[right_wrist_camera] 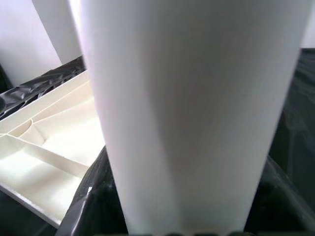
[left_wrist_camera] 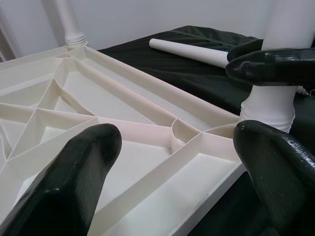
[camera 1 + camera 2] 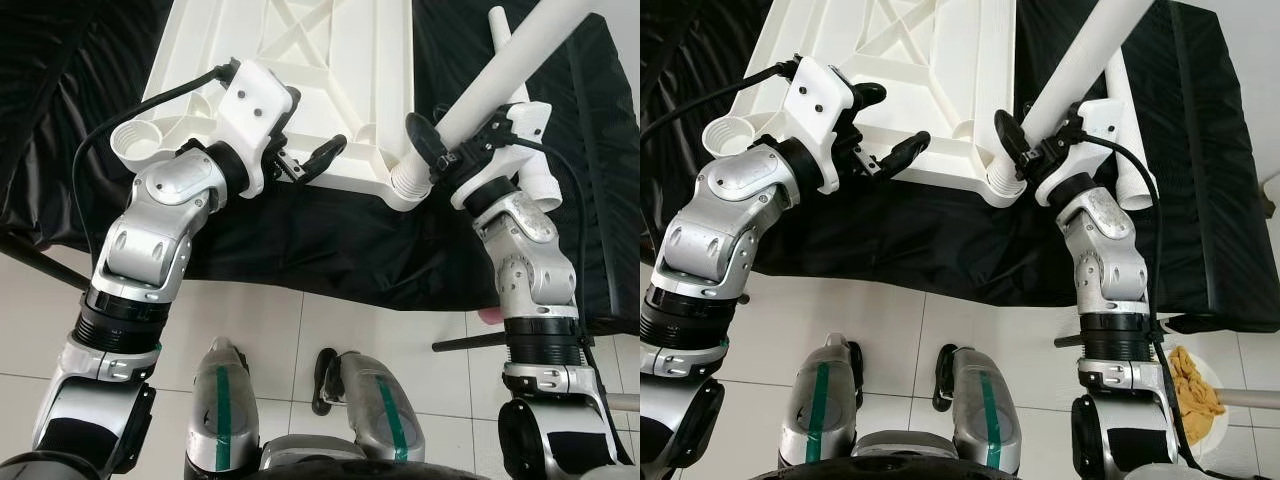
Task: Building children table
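From the left eye view, the white ribbed plastic tabletop [image 3: 290,90] lies upside down on the black cloth [image 3: 330,250]. The right gripper [image 3: 448,150] pinches the long white tube leg [image 3: 510,75], whose threaded end sits at the near right corner socket [image 3: 408,185]. To seat it well, I judge the leg should be kept upright over the socket while turning; it now stands about upright, its long axis running from the socket up.

In the right eye view, the left gripper [image 3: 885,125] hovers above the tabletop's near edge with fingers spread, not holding it.

In the left wrist view, a spare white tube leg [image 2: 189,50] lies flat on the cloth beyond.

In the right wrist view, the held leg passes close between the dark fingers.
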You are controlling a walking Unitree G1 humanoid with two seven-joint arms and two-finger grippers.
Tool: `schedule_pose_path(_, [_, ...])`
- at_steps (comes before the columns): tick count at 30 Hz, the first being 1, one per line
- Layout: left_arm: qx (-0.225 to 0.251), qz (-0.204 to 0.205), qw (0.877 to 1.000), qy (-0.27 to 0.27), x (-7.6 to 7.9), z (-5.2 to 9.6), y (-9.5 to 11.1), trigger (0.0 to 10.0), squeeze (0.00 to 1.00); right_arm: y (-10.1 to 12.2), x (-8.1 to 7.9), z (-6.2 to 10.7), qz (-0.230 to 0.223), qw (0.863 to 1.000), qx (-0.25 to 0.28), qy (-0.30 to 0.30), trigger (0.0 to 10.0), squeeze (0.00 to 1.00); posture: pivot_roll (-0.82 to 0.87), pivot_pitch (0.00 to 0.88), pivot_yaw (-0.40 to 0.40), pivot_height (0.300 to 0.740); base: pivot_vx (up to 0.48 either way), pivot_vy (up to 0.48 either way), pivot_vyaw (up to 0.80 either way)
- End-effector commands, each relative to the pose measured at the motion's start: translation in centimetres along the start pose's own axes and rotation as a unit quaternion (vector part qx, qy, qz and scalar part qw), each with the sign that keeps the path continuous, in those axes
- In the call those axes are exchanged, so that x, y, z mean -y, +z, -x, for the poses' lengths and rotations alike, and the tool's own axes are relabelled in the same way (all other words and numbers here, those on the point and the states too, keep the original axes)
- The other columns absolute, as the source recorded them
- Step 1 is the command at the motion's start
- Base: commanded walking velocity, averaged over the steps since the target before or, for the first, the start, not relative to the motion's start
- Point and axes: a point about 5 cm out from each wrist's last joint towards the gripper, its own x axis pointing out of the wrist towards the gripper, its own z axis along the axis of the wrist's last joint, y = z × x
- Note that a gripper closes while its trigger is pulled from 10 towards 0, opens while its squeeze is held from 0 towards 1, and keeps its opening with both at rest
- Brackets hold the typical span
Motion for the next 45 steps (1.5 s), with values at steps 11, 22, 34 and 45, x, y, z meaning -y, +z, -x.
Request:
schedule_pose_path(11, [0.006, -0.008, 1.0, 0.009, -0.1, 0.5, 0.8, 10.0, 0.0, -4.3, 1.5, 2.5, -0.052, 0.995, -0.054, -0.059, 10.0, 0.0, 0.11, 0.125, -0.098, 0.74, 0.0, 0.0, 0.0])
schedule_pose_path(22, [0.005, -0.01, 1.0, 0.014, -0.4, 0.5, 0.9, 10.0, 0.0, -3.1, 0.3, 2.7, -0.032, 0.999, 0.001, -0.025, 10.0, 0.0, 0.12, 0.135, -0.095, 0.74, 0.0, 0.0, 0.0])
schedule_pose_path(34, [0.007, -0.011, 1.0, 0.02, -0.6, 0.7, 1.1, 10.0, 0.0, -3.3, -1.4, 2.8, 0.05, 0.999, 0.01, 0.018, 10.0, 0.0, 0.12, 0.138, -0.096, 0.74, 0.0, 0.0, 0.0])
schedule_pose_path(45, [0.007, -0.013, 1.0, 0.026, -0.8, 0.8, 1.2, 10.0, 0.0, -2.7, -2.6, 2.0, 0.104, 0.993, 0.016, 0.061, 10.0, 0.0, 0.12, 0.136, -0.096, 0.74, 0.0, 0.0, 0.0])
